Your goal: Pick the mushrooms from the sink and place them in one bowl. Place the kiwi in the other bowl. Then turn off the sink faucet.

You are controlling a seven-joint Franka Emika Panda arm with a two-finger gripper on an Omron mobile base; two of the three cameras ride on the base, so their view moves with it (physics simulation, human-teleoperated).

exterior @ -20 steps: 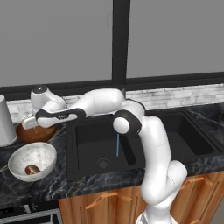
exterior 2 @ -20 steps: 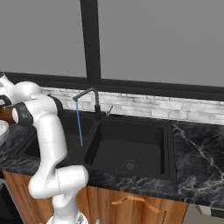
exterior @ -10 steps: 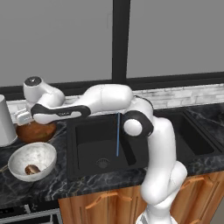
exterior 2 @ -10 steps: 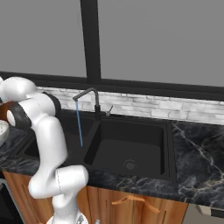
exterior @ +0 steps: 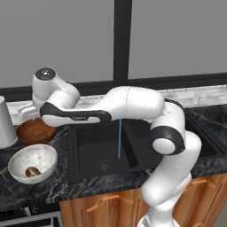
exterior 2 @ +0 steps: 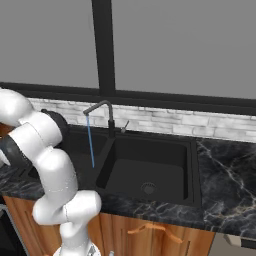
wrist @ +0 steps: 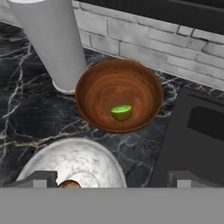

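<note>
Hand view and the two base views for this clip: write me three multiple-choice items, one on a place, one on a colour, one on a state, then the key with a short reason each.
1. Where does the kiwi lie?
A. in the sink
B. in the wooden bowl
C. on the counter

2. What colour is the sink?
A. white
B. steel grey
C. black

3. What is the faucet doing?
A. running
B. off
C. lying detached in the basin

Key:
1 B: the hand view shows the green piece resting on the brown bowl's inside.
2 C: both basins look black in the right base view.
3 A: a thin blue stream drops from the spout into the basin.
</note>
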